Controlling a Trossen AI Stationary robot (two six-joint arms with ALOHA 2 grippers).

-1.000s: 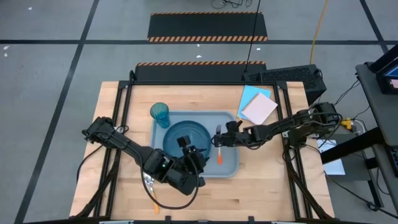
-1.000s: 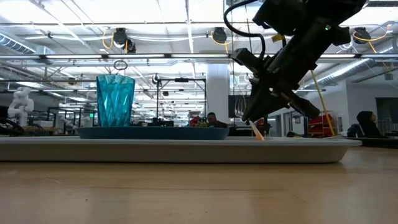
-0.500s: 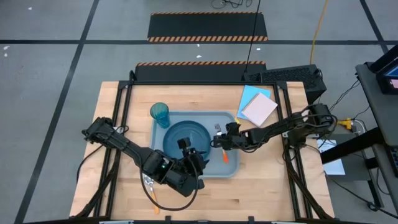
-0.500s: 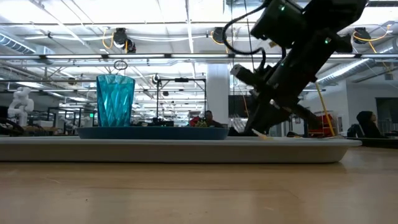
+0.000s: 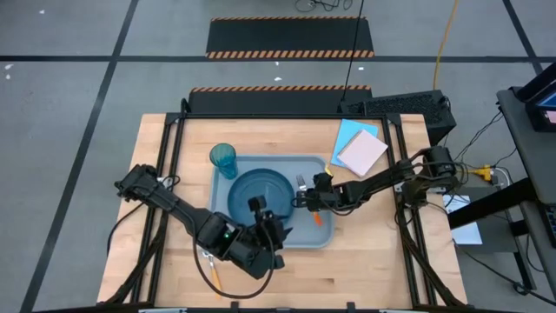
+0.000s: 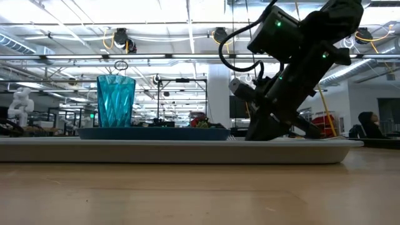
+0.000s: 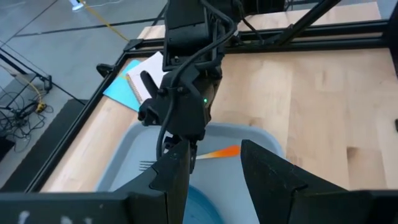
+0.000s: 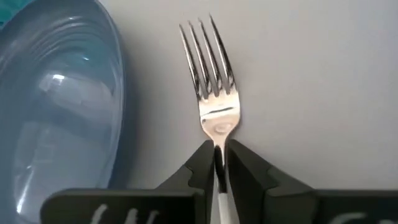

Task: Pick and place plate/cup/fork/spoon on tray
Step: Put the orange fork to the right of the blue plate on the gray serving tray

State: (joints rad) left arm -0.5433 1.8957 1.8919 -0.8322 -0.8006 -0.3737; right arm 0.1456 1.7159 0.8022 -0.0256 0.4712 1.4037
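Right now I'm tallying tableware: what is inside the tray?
Inside the tray: the plate, and beside it the fork with the right end effector over its neck. The cup sits at its corner, also inside.

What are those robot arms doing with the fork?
The right gripper is laying the fork flat in the tray, beside the dark blue plate. Its fingers sit either side of the fork's neck. The teal cup stands at the tray's corner. The left gripper hovers open over the tray's near edge, holding nothing. An orange-handled utensil lies on the table.
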